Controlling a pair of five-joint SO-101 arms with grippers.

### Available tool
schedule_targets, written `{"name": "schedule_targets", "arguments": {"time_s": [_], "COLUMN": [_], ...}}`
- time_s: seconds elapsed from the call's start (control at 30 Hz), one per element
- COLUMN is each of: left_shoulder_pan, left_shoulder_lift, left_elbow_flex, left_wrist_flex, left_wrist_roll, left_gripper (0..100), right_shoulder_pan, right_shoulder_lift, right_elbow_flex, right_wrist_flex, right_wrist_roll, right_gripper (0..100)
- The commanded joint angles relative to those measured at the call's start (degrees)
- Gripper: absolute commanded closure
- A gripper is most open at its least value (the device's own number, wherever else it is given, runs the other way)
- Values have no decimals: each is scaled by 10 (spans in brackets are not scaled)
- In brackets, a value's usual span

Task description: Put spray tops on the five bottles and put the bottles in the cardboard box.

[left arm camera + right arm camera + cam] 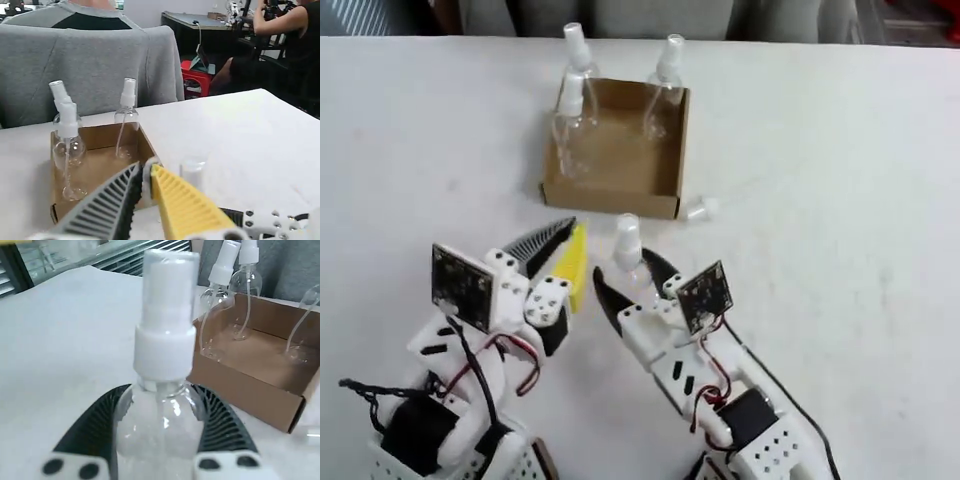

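Observation:
The cardboard box [620, 190] sits at mid-table with three clear bottles standing in it, all with white spray tops: two at its left side [570, 105] and one at its right [664, 75]. They also appear in the left wrist view [67, 145] and the right wrist view [235, 295]. In front of the box, my right gripper [632, 278] is shut on a fourth upright bottle [162, 390] whose spray top [628, 232] is seated on its neck. To its left, my left gripper [570, 232] has its grey and yellow fingers closed together with nothing between them [145, 172].
A loose white spray top [701, 208] lies on the table by the box's front right corner. Bare white table spreads out to the left and right of the box. Beyond the table's far edge stands a grey chair back [90, 65].

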Motion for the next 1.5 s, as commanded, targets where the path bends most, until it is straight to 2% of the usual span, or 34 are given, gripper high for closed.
{"name": "schedule_targets", "arguments": {"time_s": [0.0,0.17,0.53,0.7,0.87,1.13,1.37,1.47], "left_shoulder_pan": [-59,-108,-184,-201,-201,-201,-201,-201], "left_shoulder_lift": [3,3,3,3,3,3,4,4], "left_elbow_flex": [-12,52,180,239,303,353,354,354], "left_wrist_flex": [2,1,-4,-15,-83,-141,-104,-95], "left_wrist_roll": [-5,-5,-17,-69,-75,-75,-76,-112], "left_gripper": [945,945,945,945,980,977,977,977], "right_shoulder_pan": [17,54,170,181,182,180,177,181], "right_shoulder_lift": [-4,-2,0,0,17,228,440,533], "right_elbow_flex": [4,4,4,1,-35,-172,-263,-316], "right_wrist_flex": [-19,-50,-189,-270,-276,-289,-424,-448], "right_wrist_roll": [6,6,2,2,2,2,4,4], "right_gripper": [982,982,982,982,982,982,982,982]}}
